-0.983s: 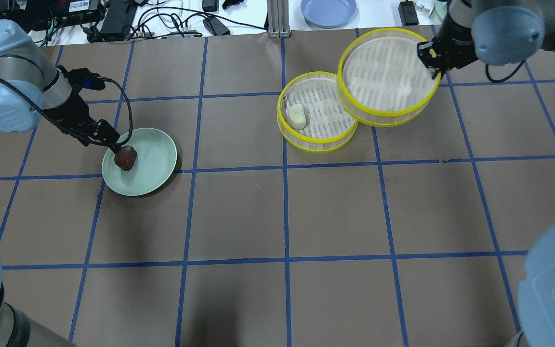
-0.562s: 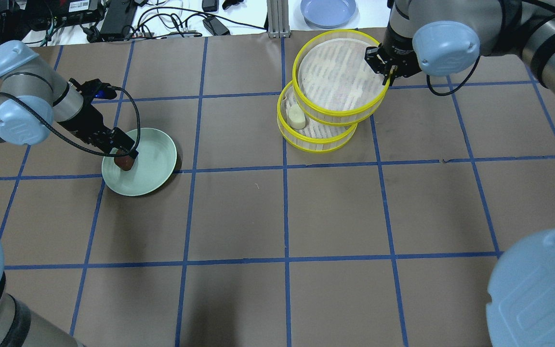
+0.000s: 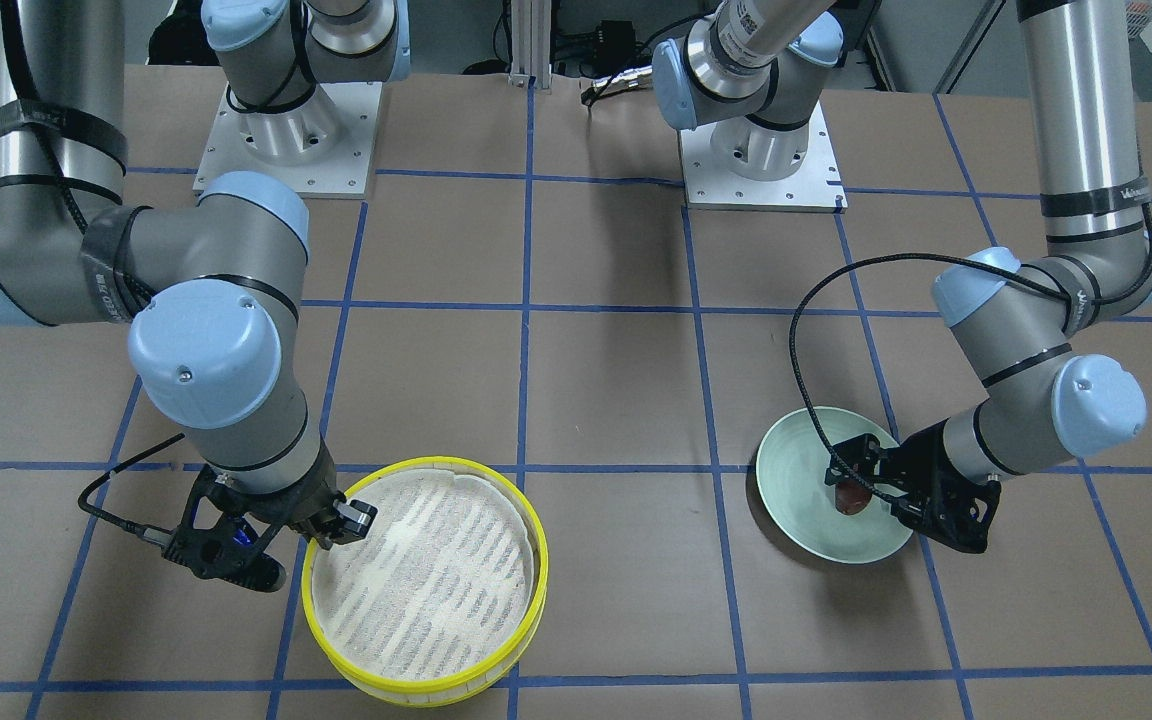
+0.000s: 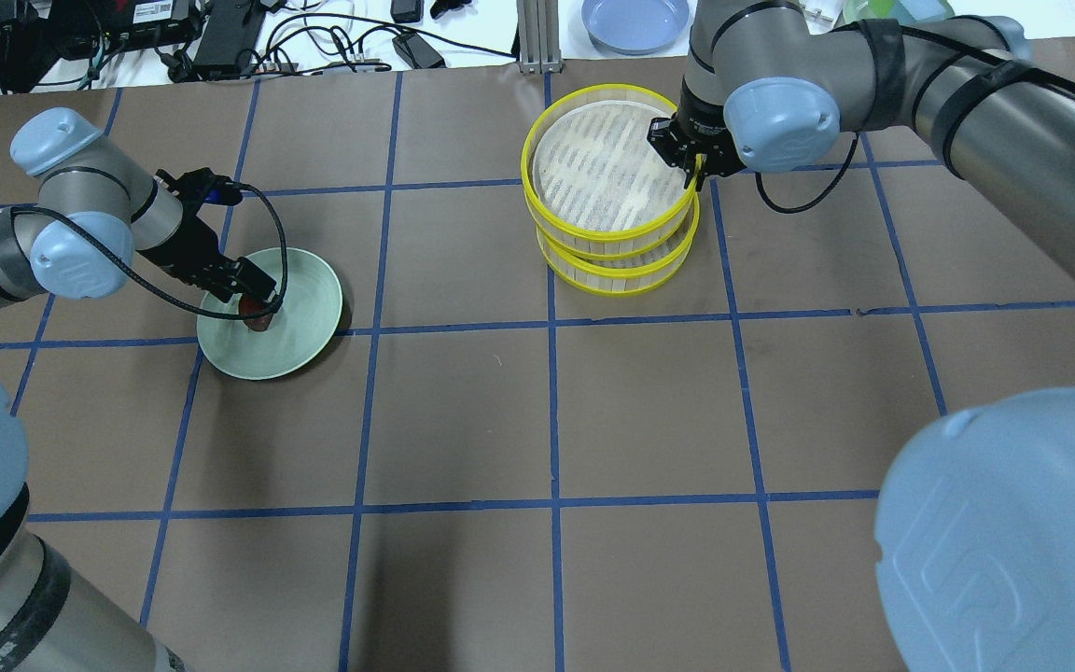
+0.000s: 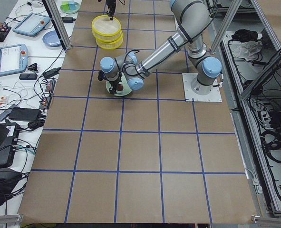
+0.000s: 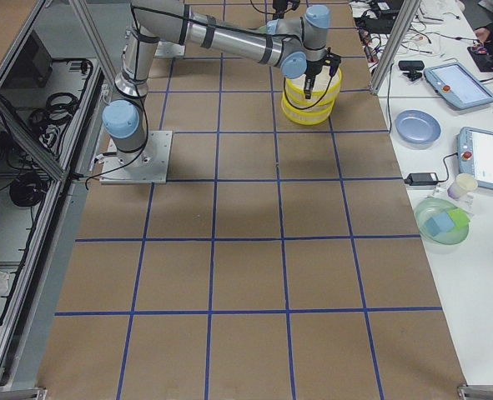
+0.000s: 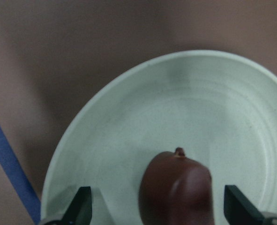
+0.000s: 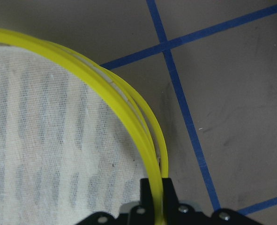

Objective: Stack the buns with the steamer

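Observation:
The dark reddish-brown bun lies on the left part of the pale green plate. My left gripper is open and low over the plate, with a finger on each side of the bun and neither finger touching it. My right gripper is shut on the rim of the upper yellow steamer tray. It holds that tray right over the lower steamer tray, almost lined up with it. I cannot tell if the two trays touch. The cream bun is hidden under the upper tray.
A blue plate, a metal post and cables with power bricks lie beyond the table's far edge. Blue tape lines divide the brown table into squares.
My right arm carried the upper steamer tray left, over the lower tray, and it now covers the cream bun. My left gripper came down around the dark bun.

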Motion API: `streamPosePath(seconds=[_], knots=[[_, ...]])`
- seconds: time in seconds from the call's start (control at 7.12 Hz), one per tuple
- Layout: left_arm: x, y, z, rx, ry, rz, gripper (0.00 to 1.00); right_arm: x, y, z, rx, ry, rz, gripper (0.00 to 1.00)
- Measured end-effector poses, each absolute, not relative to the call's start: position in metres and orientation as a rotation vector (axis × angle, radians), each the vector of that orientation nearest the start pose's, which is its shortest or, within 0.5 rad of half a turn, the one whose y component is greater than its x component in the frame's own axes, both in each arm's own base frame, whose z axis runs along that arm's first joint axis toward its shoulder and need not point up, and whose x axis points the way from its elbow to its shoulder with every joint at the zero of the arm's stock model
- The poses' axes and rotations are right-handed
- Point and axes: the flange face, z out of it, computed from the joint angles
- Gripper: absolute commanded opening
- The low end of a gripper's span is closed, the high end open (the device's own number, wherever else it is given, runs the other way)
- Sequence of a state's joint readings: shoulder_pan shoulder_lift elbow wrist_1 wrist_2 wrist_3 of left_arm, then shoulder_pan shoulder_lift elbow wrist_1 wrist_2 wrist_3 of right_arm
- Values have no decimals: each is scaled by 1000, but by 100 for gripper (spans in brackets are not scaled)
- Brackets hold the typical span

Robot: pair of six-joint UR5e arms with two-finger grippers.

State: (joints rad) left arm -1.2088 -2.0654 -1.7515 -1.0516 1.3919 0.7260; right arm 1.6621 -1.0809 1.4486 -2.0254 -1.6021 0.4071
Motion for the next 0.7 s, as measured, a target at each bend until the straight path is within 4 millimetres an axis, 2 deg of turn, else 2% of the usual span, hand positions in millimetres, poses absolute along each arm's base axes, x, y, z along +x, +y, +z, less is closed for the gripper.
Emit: streamPosePath(seconds=[0.14, 0.42, 0.7], knots=[[70, -607, 178, 584, 3308, 80, 0, 192, -660, 302, 495, 3109, -136, 0], [73, -609, 182, 568, 3285, 76, 0, 188, -663, 296, 470, 3123, -127, 0], [75, -615, 204, 503, 3276, 15, 0, 185, -664, 292, 467, 3124, -118, 0]])
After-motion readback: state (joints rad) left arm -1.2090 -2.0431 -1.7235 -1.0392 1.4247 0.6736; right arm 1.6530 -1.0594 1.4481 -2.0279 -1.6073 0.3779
